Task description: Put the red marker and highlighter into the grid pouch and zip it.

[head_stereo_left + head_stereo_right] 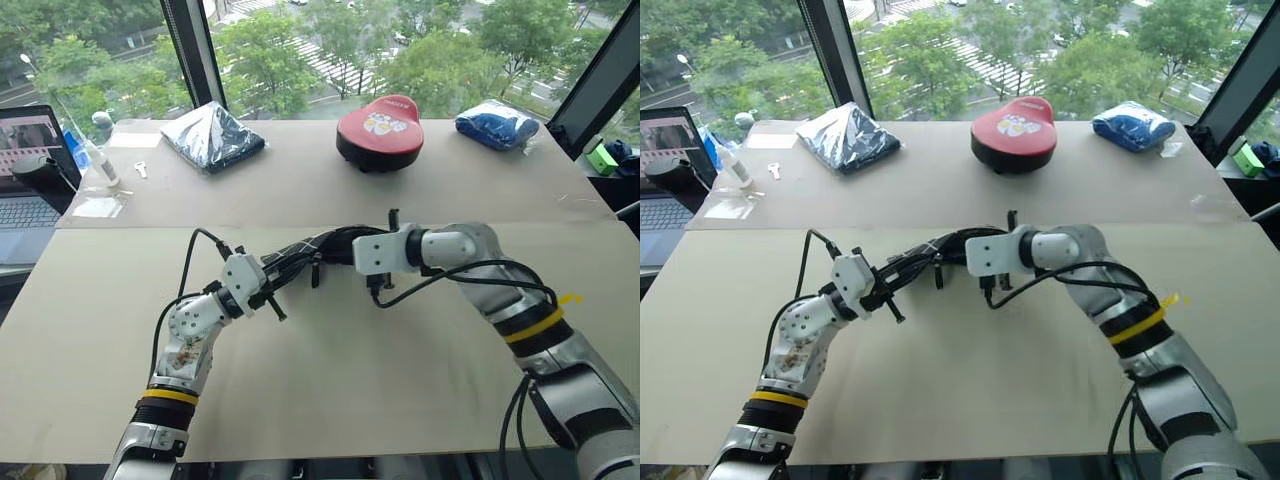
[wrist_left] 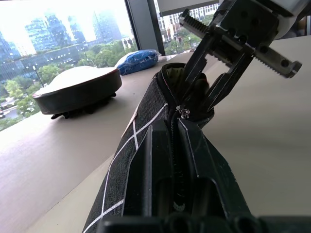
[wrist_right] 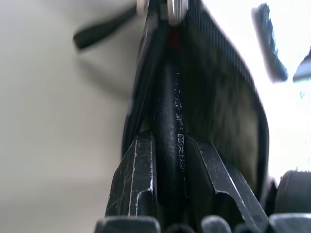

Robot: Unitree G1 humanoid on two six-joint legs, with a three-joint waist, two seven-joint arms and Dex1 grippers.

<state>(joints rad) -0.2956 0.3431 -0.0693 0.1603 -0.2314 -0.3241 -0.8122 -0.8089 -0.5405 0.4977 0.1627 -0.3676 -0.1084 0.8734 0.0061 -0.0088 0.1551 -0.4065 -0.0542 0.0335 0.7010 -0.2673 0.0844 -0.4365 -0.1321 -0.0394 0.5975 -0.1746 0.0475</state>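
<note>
The left gripper is clamped on the soft, floppy grid pouch, holding it off the table. The right gripper pinches the stiff, slim red marker, apparently sliding into the pouch's open mouth.

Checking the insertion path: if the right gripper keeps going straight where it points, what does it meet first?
Likely the grid pouch's open mouth: the right gripper, jaws shut on the red marker, aims into it. Depth is unclear.

Red marker enters the open, lifted grid pouch.
</note>
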